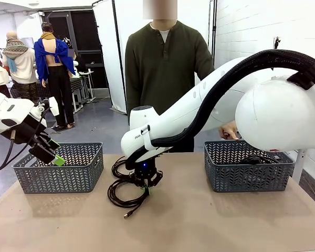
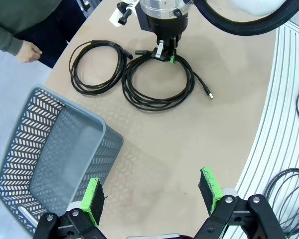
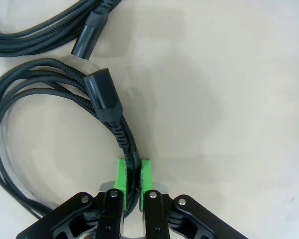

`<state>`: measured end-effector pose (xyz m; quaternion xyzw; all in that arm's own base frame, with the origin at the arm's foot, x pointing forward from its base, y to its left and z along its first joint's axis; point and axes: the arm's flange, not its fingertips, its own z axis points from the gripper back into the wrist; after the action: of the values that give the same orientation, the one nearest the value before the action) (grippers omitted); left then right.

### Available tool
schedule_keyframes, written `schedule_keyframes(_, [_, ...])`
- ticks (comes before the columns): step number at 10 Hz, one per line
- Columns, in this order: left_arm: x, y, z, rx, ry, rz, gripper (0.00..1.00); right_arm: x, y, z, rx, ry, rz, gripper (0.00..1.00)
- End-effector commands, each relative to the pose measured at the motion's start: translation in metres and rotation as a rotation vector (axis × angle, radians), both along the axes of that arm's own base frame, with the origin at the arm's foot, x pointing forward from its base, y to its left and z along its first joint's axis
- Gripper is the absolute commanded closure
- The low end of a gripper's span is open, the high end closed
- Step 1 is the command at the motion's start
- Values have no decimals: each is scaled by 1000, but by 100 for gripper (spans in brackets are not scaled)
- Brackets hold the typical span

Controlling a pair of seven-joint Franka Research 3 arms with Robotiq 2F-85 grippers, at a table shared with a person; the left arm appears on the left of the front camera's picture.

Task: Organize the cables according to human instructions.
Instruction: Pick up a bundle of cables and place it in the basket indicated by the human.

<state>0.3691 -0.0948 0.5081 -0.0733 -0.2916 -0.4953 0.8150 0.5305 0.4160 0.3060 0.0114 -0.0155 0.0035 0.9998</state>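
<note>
Right end effector (image 3: 133, 172) clamped on a black coiled cable (image 3: 109, 107)
Lower centre of frame, on the worktop (image 3: 229, 99); left end effector (image 2: 152, 194) hangs spread wide

From the front, the right arm (image 1: 189, 113) covers the person's (image 1: 163, 63) waist and most of one hand (image 1: 229, 131), and the right basket's (image 1: 249, 176) wall hides all but a dark loop of its cable (image 1: 254, 159). In the right wrist view the cables (image 3: 102, 94) run off the left and top edges, their full coils unseen.
</note>
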Motion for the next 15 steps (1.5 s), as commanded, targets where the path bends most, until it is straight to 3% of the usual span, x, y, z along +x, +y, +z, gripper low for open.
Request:
schedule_keyframes(1, [1,2,-1,-17,3,-13,0,0,3,-2,14,17,10,100])
schedule_keyframes(3, [1,2,-1,-17,3,-13,0,-3,0,6,0,-3,5,100])
schedule_keyframes(5, [1,2,-1,-17,3,-13,0,-9,-5,39,-24,-24,-14,100])
schedule_keyframes(7, [1,2,-1,-17,3,-13,0,-15,-15,72,-64,-26,44,100])
schedule_keyframes(9, [1,2,-1,-17,3,-13,0,-12,-31,103,-107,-35,223,100])
schedule_keyframes(13, [1,2,-1,-17,3,-13,0,5,-69,140,-49,-17,736,100])
schedule_keyframes(15, [1,2,-1,-17,3,-13,0,14,-87,148,-45,-12,862,100])
